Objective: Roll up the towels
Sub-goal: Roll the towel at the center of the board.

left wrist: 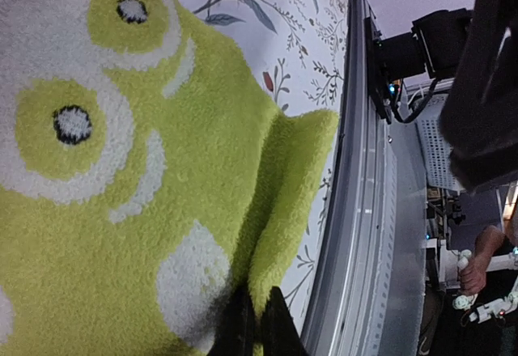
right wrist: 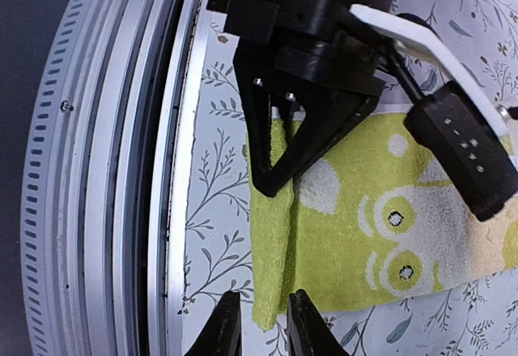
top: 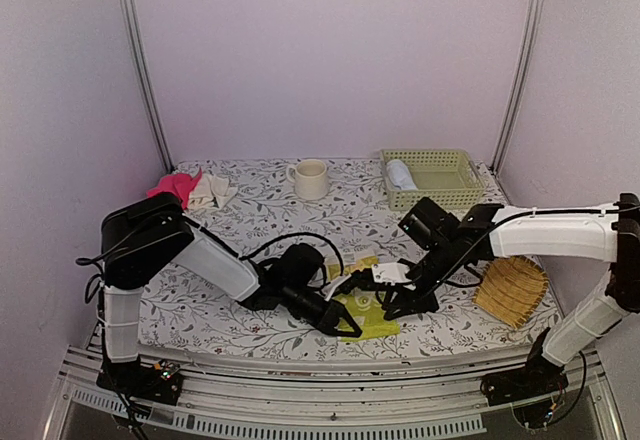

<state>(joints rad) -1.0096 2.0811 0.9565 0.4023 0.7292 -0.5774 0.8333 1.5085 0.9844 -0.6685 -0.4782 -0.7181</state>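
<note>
A bench [top: 255,202], covered in white cloth printed with grey leafy sprigs, is being enclosed on three sides by plain pale lilac walls [top: 330,50]. The rear corners are being marked by two slim metal uprights [top: 140,60]. The near edge is being bounded by a ribbed metal rail [top: 330,380]. Everything is being lit softly and evenly.

The floral table [top: 260,210] bears crumpled cloths [top: 205,190] at upper left, a mug [top: 311,179] upper centre, a basket [top: 440,200] upper right, a woven tray [top: 512,290] at right, and a yellow-green towel [top: 372,315] lower centre.
</note>
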